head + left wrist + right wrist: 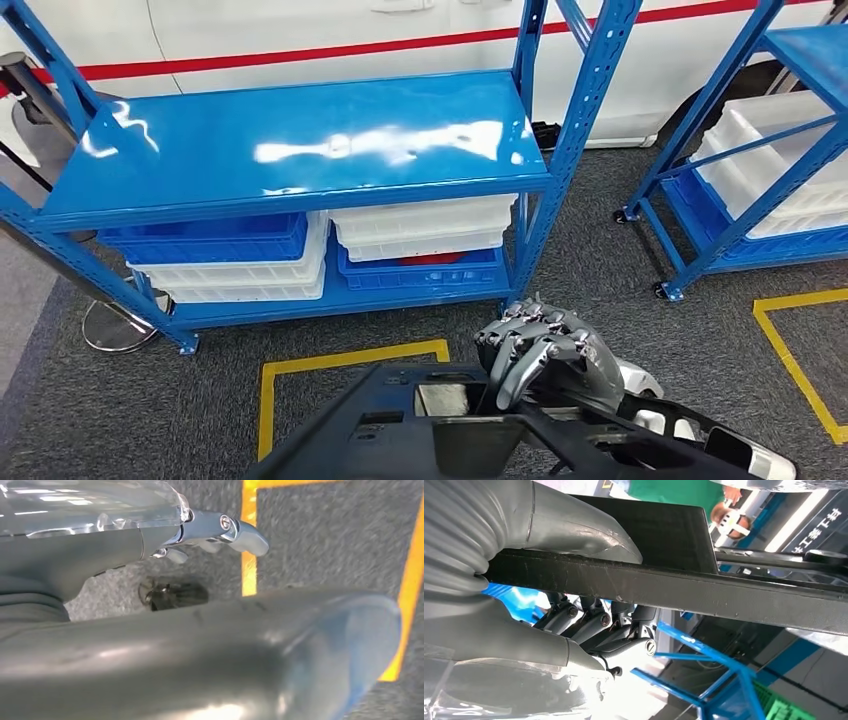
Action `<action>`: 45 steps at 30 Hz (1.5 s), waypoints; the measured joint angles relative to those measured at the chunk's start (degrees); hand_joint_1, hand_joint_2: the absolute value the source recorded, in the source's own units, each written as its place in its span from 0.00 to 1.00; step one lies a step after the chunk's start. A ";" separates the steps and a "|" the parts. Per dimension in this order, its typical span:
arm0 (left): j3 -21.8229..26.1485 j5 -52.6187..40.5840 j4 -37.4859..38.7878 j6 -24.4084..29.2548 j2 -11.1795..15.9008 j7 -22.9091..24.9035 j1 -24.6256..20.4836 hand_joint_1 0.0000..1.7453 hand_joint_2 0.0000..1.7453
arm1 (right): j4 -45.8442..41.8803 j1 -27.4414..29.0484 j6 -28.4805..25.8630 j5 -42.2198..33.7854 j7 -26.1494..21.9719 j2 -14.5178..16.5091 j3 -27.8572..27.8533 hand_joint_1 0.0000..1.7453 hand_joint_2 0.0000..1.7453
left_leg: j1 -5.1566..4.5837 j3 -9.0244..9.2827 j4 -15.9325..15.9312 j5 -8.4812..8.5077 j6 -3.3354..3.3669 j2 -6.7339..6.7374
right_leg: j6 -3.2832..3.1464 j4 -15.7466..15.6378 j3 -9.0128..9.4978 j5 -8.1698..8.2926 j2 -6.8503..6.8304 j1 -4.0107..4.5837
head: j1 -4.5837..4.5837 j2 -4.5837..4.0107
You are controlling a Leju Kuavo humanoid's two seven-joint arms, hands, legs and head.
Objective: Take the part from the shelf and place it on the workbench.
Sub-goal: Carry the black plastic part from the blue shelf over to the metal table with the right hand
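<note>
A large black plastic part (450,430) with open cut-outs lies across the bottom of the head view, in front of the blue shelf (300,150). My right hand (548,352) grips its upper edge with the fingers curled over it. In the right wrist view the thumb (574,530) presses on one side of the part's flat bar (674,587) and the darker fingers (594,622) wrap the other side. In the left wrist view my left hand (220,530) reaches out over the carpet beside a broad blurred grey surface (200,660); whether it holds anything is unclear.
The shelf's top board is bare; white and blue bins (300,255) are stacked on its lower level. A second blue rack (760,170) with white bins stands at the right. Yellow tape (350,365) marks squares on the grey carpet. A person (724,500) stands behind in the right wrist view.
</note>
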 joint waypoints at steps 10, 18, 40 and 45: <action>-0.11 -0.41 0.00 0.57 -0.02 2.79 0.05 0.00 0.00 | 0.02 -0.37 -1.79 1.40 0.81 0.12 0.32 0.99 1.00 | 0.60 -3.79 0.28 3.71 0.75 0.27 | 2.07 11.16 -1.64 -7.09 0.26 -1.00 | 0.18 0.00; -0.26 -1.49 0.02 2.80 0.62 9.20 -0.09 0.00 0.00 | 0.07 0.38 -2.78 4.46 1.01 0.07 0.73 0.99 1.00 | 0.70 -6.26 3.31 2.42 -1.73 -0.53 | -0.10 0.29 3.88 -4.51 -0.32 -0.80 | 0.09 -0.01; -0.93 -2.45 0.02 4.74 0.81 12.77 0.56 0.00 0.00 | 4.65 -1.93 14.84 -12.94 8.94 3.15 6.34 0.99 1.00 | 0.47 -6.78 1.45 5.50 1.16 -3.62 | 1.08 14.69 -2.24 -10.23 0.24 -0.56 | 0.18 0.00; -0.87 -2.42 0.02 4.73 0.31 12.05 0.56 0.00 0.00 | 6.31 -2.42 16.72 -13.99 8.89 3.79 7.43 0.99 1.00 | 0.72 -7.84 2.26 5.44 0.05 -7.14 | 0.15 0.72 3.52 -4.18 5.69 -0.65 | 0.15 0.00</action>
